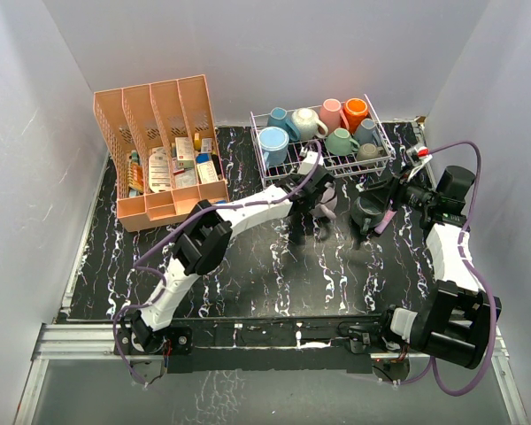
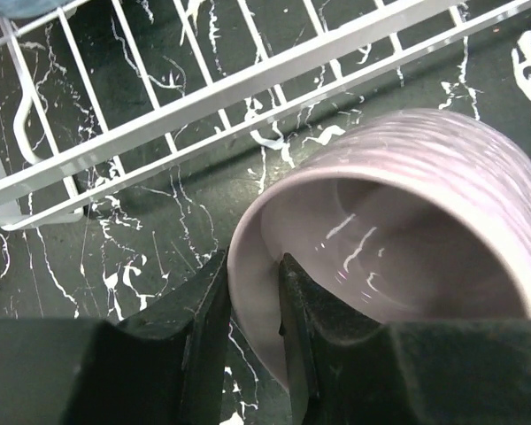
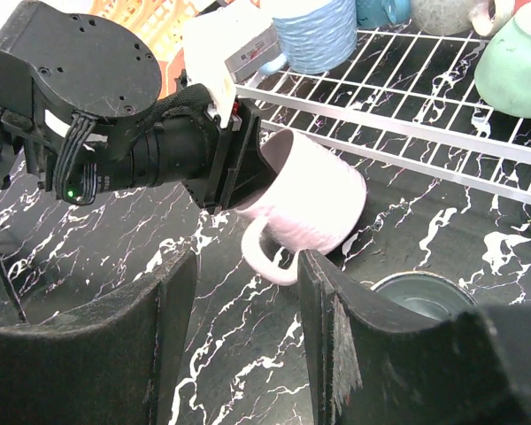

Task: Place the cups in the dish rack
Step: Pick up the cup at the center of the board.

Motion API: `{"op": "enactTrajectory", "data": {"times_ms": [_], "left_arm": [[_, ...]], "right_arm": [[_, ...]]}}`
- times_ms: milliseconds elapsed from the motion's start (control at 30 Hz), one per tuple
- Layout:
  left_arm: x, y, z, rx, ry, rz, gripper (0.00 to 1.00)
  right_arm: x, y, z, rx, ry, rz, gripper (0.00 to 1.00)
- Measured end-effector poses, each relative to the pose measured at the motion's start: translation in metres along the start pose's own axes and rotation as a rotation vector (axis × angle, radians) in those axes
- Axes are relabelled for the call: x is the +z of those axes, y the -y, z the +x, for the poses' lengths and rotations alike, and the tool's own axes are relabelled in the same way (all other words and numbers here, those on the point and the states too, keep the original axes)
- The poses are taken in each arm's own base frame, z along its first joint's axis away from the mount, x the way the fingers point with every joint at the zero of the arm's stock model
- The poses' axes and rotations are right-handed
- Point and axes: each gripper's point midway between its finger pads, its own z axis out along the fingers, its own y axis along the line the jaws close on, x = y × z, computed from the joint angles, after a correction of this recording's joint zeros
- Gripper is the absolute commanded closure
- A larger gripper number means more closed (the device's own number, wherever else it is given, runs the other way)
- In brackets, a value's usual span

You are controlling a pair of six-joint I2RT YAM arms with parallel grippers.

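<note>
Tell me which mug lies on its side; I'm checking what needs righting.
The lilac mug, on the table before the rack, rim between the left pincer's closing fingers; the dark mug nearby stands upright.

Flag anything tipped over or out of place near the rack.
The lilac mug lies on its side on the table just outside the dish rack, its rim between the left pincer's closing fingers. A dark grey mug stands outside the rack too. Nothing looks spilled or broken.
</note>
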Motion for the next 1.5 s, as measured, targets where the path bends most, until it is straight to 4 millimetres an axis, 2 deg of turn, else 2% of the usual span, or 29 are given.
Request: {"op": "enactTrajectory", "data": {"times_ms": [200, 533, 867, 1200, 1367, 1500], "left_arm": [[0.002, -0.009, 0.006, -0.031, -0.018, -0.001, 0.78], [-0.005, -0.004, 0.001, -0.126, -0.012, 0.093, 0.98], [-0.014, -0.029, 0.017, -0.227, -0.047, 0.158, 1.0], [-0.049, -0.059, 0.055, -0.365, -0.063, 0.298, 1.0], [-0.07, -0.073, 0.077, -0.43, -0.044, 0.371, 1.0], [-0.085, -0.083, 0.087, -0.494, -0.002, 0.433, 1.0]], "right_arm": [[0.0, 0.001, -0.003, -0.011, 0.008, 0.0, 0.48], [0.0, 0.0, -0.004, -0.005, 0.01, -0.003, 0.48], [0.001, -0.005, 0.003, 0.022, 0.019, -0.032, 0.44], [0.002, -0.017, 0.008, 0.086, 0.04, -0.099, 0.42], [0.004, -0.017, 0.011, 0.118, 0.04, -0.121, 0.42], [0.006, -0.018, 0.012, 0.126, 0.042, -0.134, 0.42]]}}
